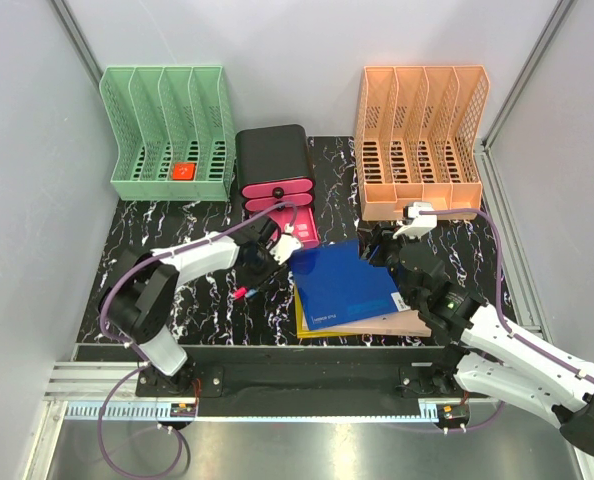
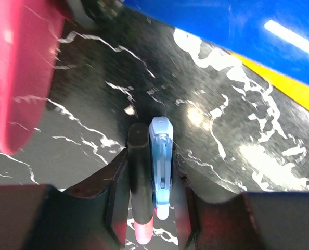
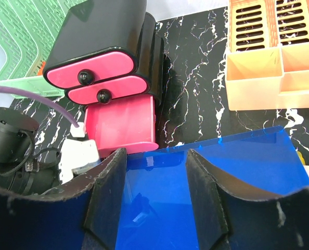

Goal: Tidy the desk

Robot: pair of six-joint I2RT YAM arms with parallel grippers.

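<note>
The desk (image 1: 157, 230) is black with white veining. My left gripper (image 1: 265, 256) is shut on two pens side by side, a black pen with a red end (image 2: 139, 172) and a light blue pen (image 2: 161, 161). It holds them just above the desk beside the open pink bottom drawer (image 1: 299, 228) of a black and pink drawer unit (image 1: 273, 160). The red pen end shows in the top view (image 1: 242, 294). My right gripper (image 3: 155, 156) is open and empty, its jaws high above a blue book (image 1: 342, 283).
The blue book (image 3: 248, 172) lies on a yellow book (image 1: 307, 328) and a tan book (image 1: 407, 322). A green file rack (image 1: 167, 140) holding a small red item (image 1: 183, 171) stands back left. An orange file rack (image 1: 422, 140) stands back right.
</note>
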